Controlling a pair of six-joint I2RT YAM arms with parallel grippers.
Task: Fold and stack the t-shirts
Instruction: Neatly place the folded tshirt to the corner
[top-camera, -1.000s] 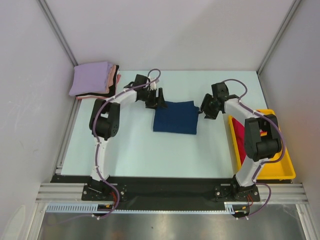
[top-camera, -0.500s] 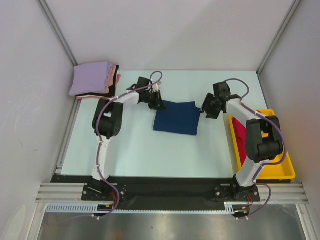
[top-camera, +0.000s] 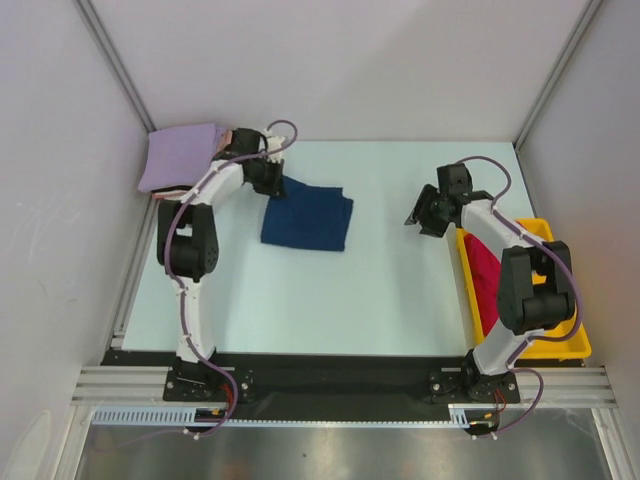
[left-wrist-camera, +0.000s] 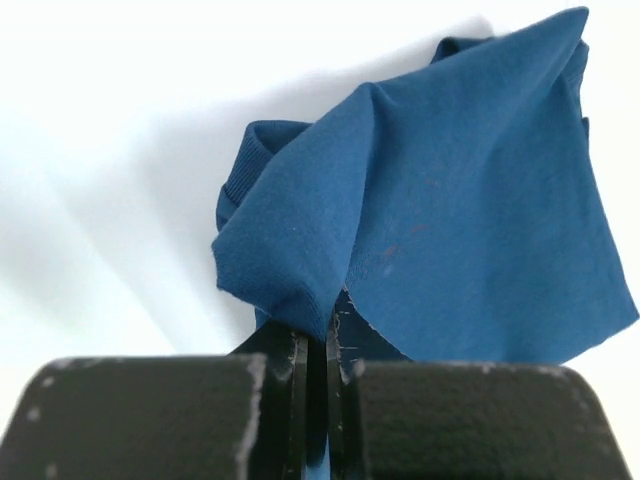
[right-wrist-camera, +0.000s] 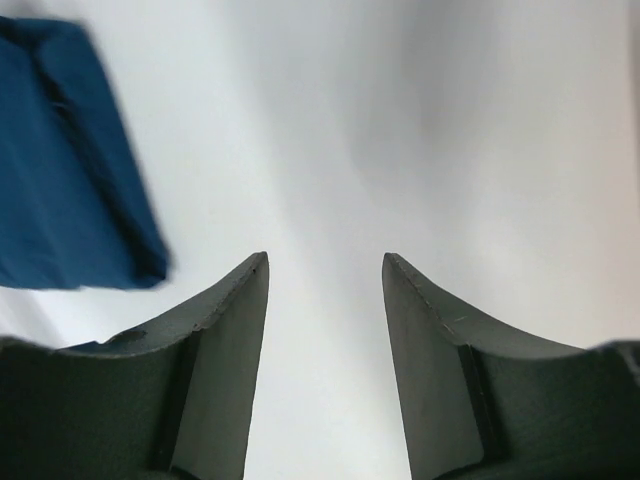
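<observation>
A folded navy blue t-shirt (top-camera: 308, 216) lies on the table left of centre. My left gripper (top-camera: 270, 184) is shut on its back left corner, and in the left wrist view the blue cloth (left-wrist-camera: 450, 210) bunches up out of the closed jaws (left-wrist-camera: 318, 345). A stack of folded t-shirts, lavender on top (top-camera: 180, 156) with pink and dark layers under it, sits at the back left corner. A crimson t-shirt (top-camera: 486, 268) lies in the yellow tray. My right gripper (top-camera: 418, 217) stands open over bare table, right of the navy t-shirt (right-wrist-camera: 60, 170), with nothing between its fingers (right-wrist-camera: 325, 270).
The yellow tray (top-camera: 560, 340) stands along the table's right edge. Grey walls and metal frame posts close in the table at the back and sides. The arm bases sit on a black rail at the near edge.
My left gripper shut on the navy t-shirt's corner and dragged the shirt left, toward the stack. My right gripper stayed open and drew back a little to the right.
</observation>
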